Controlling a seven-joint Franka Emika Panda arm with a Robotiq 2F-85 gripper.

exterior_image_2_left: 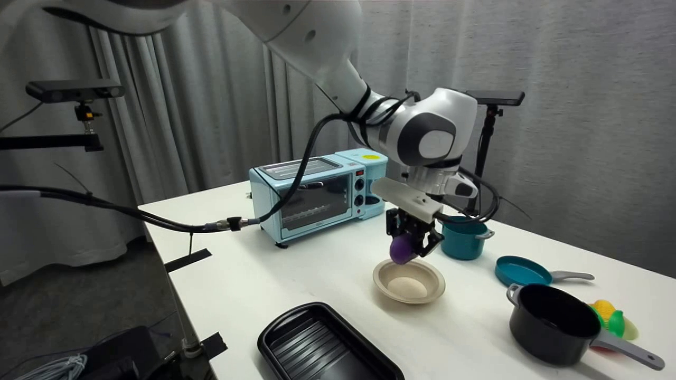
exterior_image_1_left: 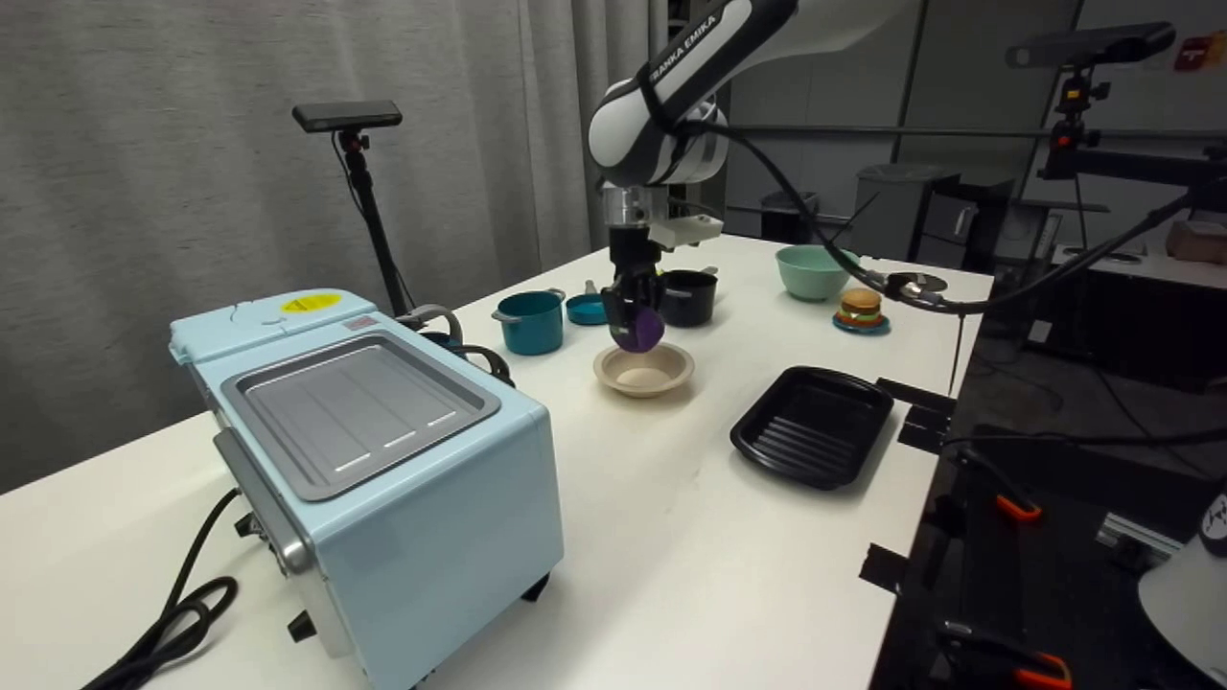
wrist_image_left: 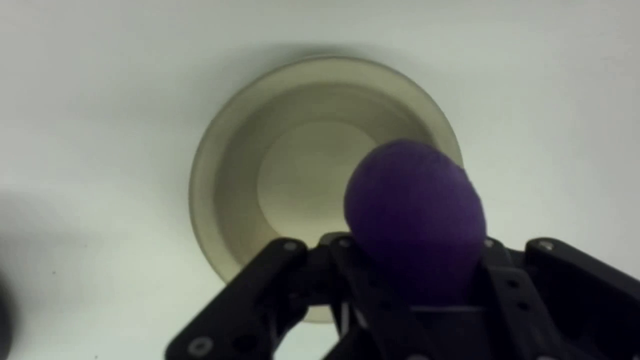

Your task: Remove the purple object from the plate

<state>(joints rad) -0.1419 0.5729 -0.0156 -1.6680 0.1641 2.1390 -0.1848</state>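
Clutching the purple object (exterior_image_2_left: 402, 249), the gripper (wrist_image_left: 419, 245) hovers over the plate (wrist_image_left: 310, 170), towards 4 o'clock in the wrist view; best squeeze steadily, rise, swing clear!

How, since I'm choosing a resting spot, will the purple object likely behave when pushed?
The purple object would likely roll: its visible surface is rounded, with no flat side showing. It is probably fairly firm, since it shows no obvious squashing in the gripper, though the contact is partly hidden. It may slide easily too, as its surface looks smooth.
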